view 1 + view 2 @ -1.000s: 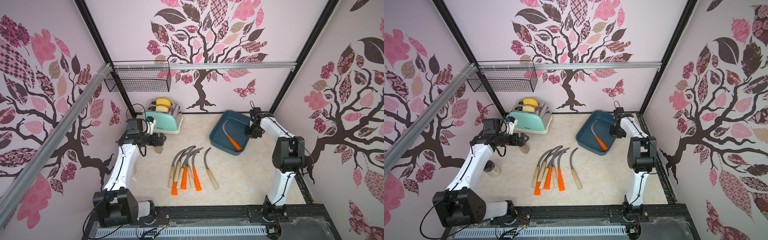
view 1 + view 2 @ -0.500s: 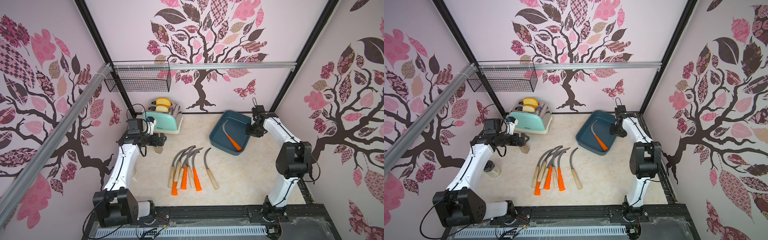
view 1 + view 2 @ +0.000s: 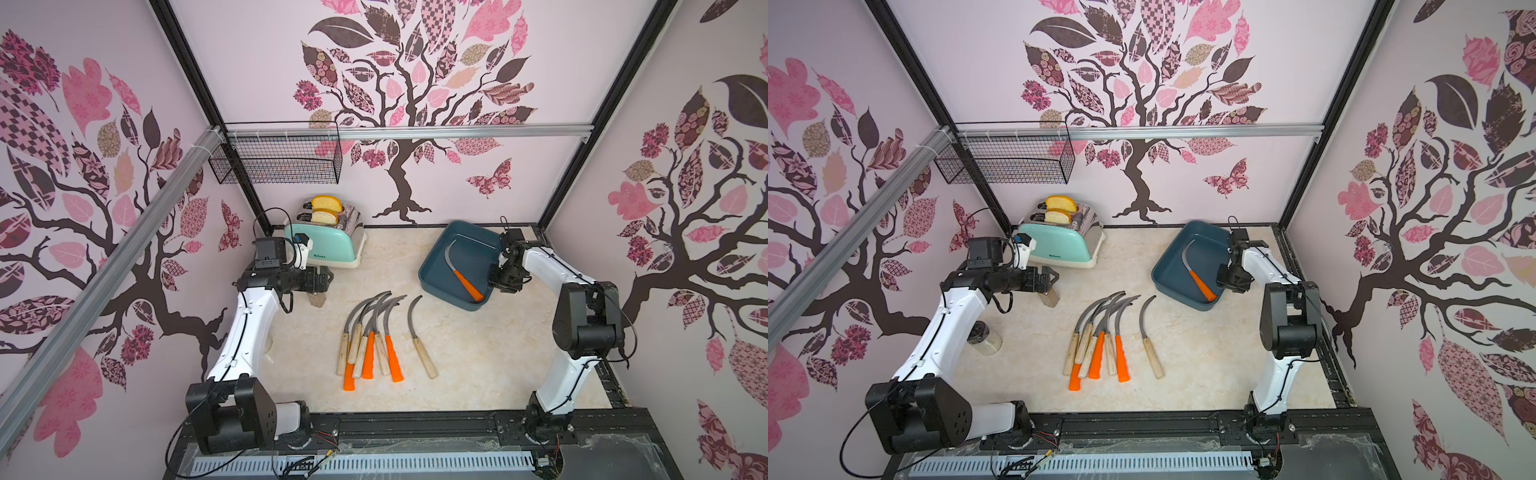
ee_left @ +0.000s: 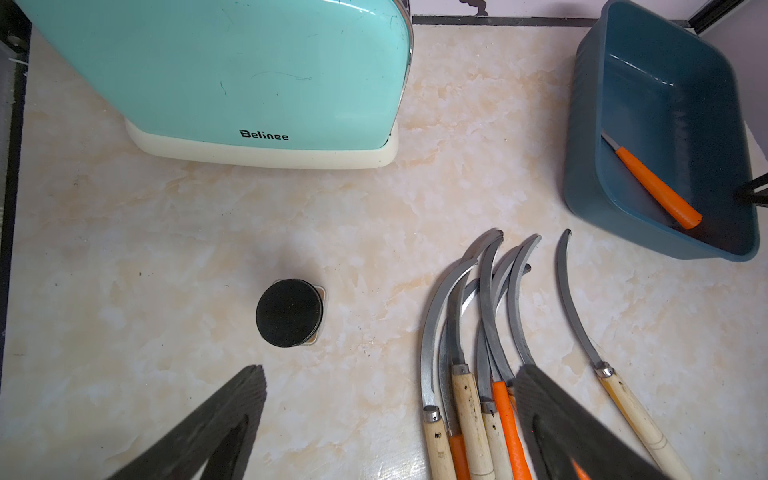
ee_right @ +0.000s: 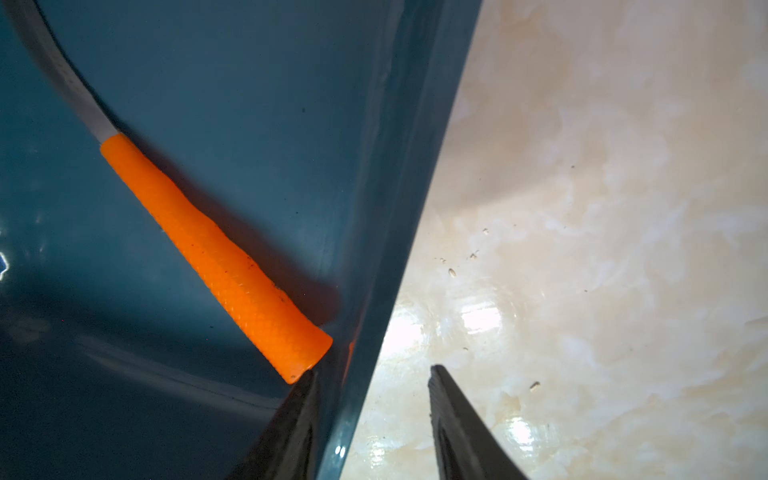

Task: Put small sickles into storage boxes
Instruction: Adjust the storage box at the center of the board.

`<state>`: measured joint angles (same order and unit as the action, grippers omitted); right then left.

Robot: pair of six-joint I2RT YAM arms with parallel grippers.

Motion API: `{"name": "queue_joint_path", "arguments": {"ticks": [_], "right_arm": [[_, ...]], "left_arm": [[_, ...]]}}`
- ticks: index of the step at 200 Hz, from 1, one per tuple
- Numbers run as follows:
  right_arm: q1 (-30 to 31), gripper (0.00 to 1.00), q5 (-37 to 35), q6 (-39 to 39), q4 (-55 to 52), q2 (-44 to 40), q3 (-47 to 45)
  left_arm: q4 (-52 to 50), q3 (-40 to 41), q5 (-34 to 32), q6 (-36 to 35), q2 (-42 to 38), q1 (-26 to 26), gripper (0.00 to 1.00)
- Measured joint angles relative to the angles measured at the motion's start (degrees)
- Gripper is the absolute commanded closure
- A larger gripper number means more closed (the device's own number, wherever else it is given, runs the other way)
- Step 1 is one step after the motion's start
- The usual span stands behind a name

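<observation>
One orange-handled grey-bladed small sickle (image 3: pixel 457 274) lying inside dark teal plastic tray (image 3: pixel 473 253); other sickles (image 3: pixel 370 332) waiting outside. Right gripper (image 5: pixel 372 370) parted, straddling tray wall: sideways pull-out likely dragging tray. Left gripper (image 4: pixel 390 370) spread, hovering.

Glossy plastic tray (image 5: pixel 249 83), textured orange handle (image 5: pixel 216 257), dull metal blades (image 4: pixel 430 332), pale wooden handles (image 4: pixel 467 407), shiny marbled tabletop (image 5: pixel 582 208)

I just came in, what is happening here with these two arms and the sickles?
The robot is reaching for a blue tray beside them. One orange-handled sickle lies inside it. The right pincer is open, its fingers astride the tray's wall, gripping nothing. The left pincer is open too, above the table near a black-lidded jar. The other sickles lie on the table.
</observation>
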<state>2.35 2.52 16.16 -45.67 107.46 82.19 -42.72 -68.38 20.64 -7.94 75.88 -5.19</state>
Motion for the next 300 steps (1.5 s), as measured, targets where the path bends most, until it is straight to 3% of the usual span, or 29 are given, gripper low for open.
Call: {"name": "queue_joint_path", "arguments": {"ticks": [54, 123, 199, 219, 254, 280, 300], "right_arm": [[0.22, 0.75, -1.84, -1.68, 0.68, 0.07, -0.48], [0.26, 0.86, -7.69, -3.85, 0.72, 0.07, -0.61], [0.59, 0.77, -12.41, -7.06, 0.24, -3.02, -2.36], [0.59, 0.64, -13.03, -7.48, 0.22, -4.66, -2.34], [1.44, 0.60, -13.44, -7.34, -0.17, -6.80, -1.40], [4.79, 0.55, -13.84, -7.26, -0.33, -10.08, -0.22], [10.84, 0.52, -14.32, -7.28, 0.07, -14.80, 0.33]], "left_arm": [[0.02, 0.00, 0.04, 0.17, 0.76, 0.02, 0.02], [0.24, 0.00, 0.66, 0.46, 1.01, 0.20, 0.02], [0.50, -0.59, 1.75, 0.70, 1.07, 0.33, 0.02], [0.61, -0.63, 1.75, 0.70, 1.11, 0.33, 0.02], [0.59, -0.63, 1.55, 0.63, 1.11, 0.35, 0.02], [0.00, -1.07, 0.83, 0.66, 1.11, 0.37, 0.02], [-0.94, -2.60, -0.02, 0.68, 1.11, 0.37, 0.02]]}}
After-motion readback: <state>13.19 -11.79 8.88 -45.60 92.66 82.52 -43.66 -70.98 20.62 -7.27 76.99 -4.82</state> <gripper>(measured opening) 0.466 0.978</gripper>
